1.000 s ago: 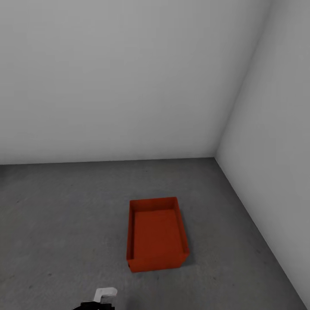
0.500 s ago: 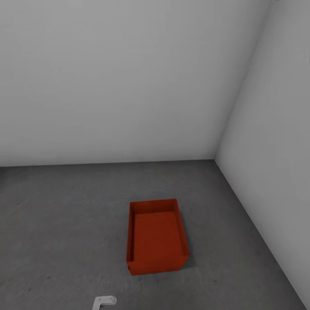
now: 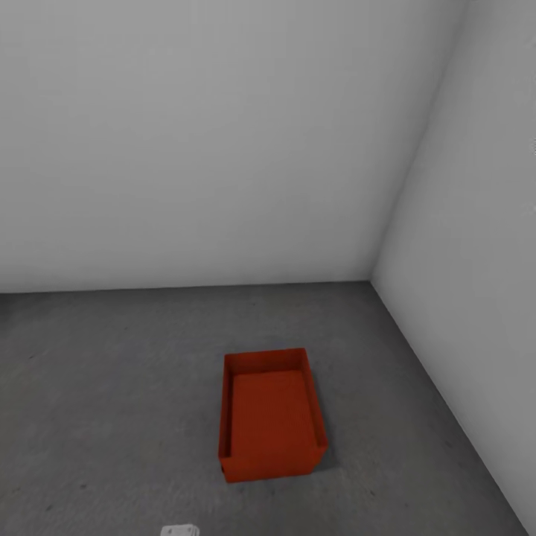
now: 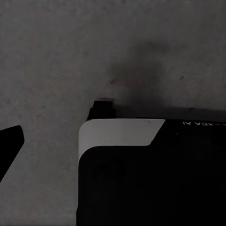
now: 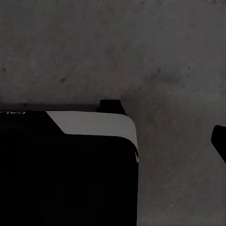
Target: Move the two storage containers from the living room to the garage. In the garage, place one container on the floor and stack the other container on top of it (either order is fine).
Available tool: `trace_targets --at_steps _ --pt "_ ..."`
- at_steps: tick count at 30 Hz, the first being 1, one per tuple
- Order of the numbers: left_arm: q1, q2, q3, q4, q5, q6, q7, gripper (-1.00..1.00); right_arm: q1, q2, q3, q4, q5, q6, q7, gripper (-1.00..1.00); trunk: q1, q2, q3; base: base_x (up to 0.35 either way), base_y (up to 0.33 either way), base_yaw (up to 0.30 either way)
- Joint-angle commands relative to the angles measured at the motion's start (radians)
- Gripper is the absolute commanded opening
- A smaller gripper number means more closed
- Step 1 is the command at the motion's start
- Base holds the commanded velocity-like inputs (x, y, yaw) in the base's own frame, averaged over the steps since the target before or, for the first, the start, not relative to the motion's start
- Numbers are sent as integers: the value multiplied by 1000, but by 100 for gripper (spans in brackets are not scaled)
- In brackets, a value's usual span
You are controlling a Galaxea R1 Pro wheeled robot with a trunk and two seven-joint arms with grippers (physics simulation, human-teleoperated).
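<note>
In the head view, the dark grey mottled floor [image 3: 112,387] runs from the left up to a plain white back wall [image 3: 208,134], and a second white wall [image 3: 476,283] closes the room on the right; the two meet in a corner at the far right of the floor. One orange-red storage container [image 3: 269,415] sits flat on the floor, right of the middle and nearer the right wall than the left edge of the view, well apart from both walls. It is open side up and empty. Its long axis runs from the robot toward the back wall, leaning very slightly off square, with a short end facing the robot. At the near edge of the floor, left of the container and apart from it, a small white part of the robot [image 3: 180,531] pokes into view.

The left wrist view looks down on the floor and the robot's black-and-white base [image 4: 141,174], with a dark finger tip [image 4: 9,141] at the frame edge. The right wrist view shows the same base and one dark finger tip [image 5: 219,141]. From single fingertips I cannot tell how far either gripper is spread; nothing is seen in their hold.
</note>
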Motion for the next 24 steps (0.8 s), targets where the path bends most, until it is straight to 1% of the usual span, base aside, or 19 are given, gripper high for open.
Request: trace_targets --at_steps 1,9,17,20,24 --pt "0 0 -2 0 7 3 3 100 -1 1 8 1 -10 -4 -2 100 0 -1 1 0 0 0" --pt "3 0 -2 0 7 3 3 100 -1 1 8 1 -11 -4 -2 100 0 -1 13 0 0 0" --pt "16 -1 -3 0 5 3 3 100 -1 2 8 1 -11 -4 -2 100 0 -1 26 0 0 0" --pt "30 0 -2 0 5 3 3 100 -1 3 8 9 -11 -3 -2 100 0 -1 30 0 0 0" --pt "41 1 -2 0 4 4 3 100 19 3 8 17 -9 -5 -2 100 0 -1 36 0 0 0"
